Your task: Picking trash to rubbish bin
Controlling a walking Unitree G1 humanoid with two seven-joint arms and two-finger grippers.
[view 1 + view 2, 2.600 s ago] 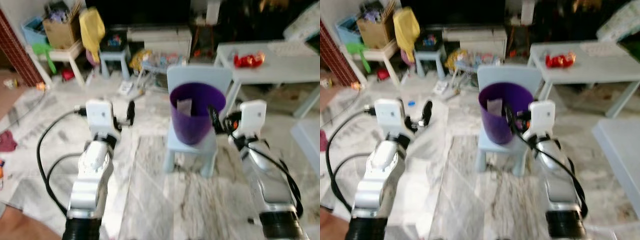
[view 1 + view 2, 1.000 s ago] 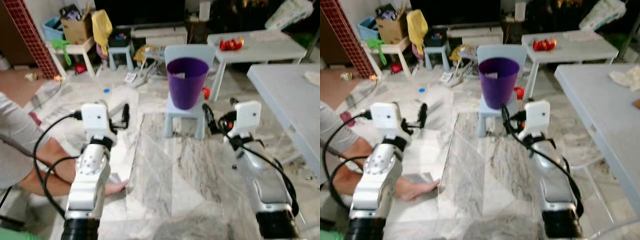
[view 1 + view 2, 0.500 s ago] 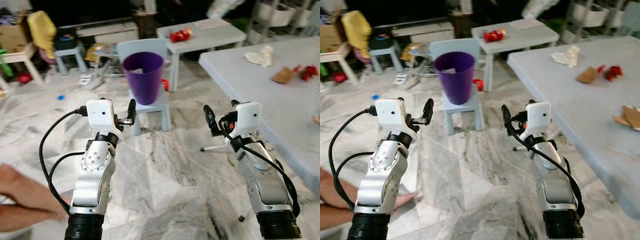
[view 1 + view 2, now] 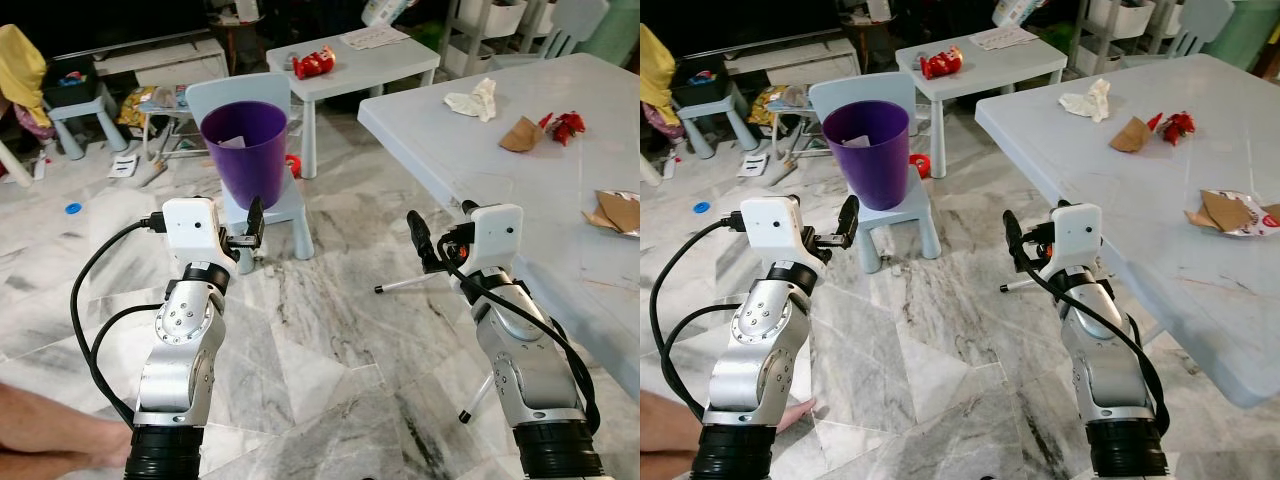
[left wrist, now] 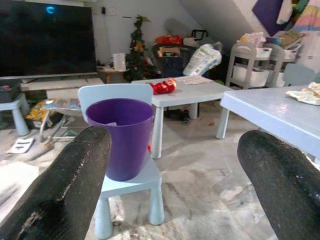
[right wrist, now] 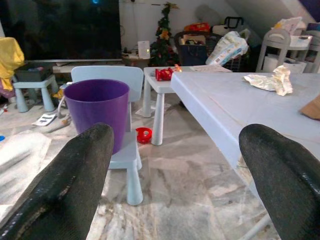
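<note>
both tools, left tool and right tool, hover wide and empty mid-frame. purple bin on small chair upper left; desk right, edge cut off, carrying trash. open marble floor between.

Two silver arms end in black cuffs. Each wrist carries a white box. Black cables loop along both arms. Left tool and right tool: black fingers.
</note>
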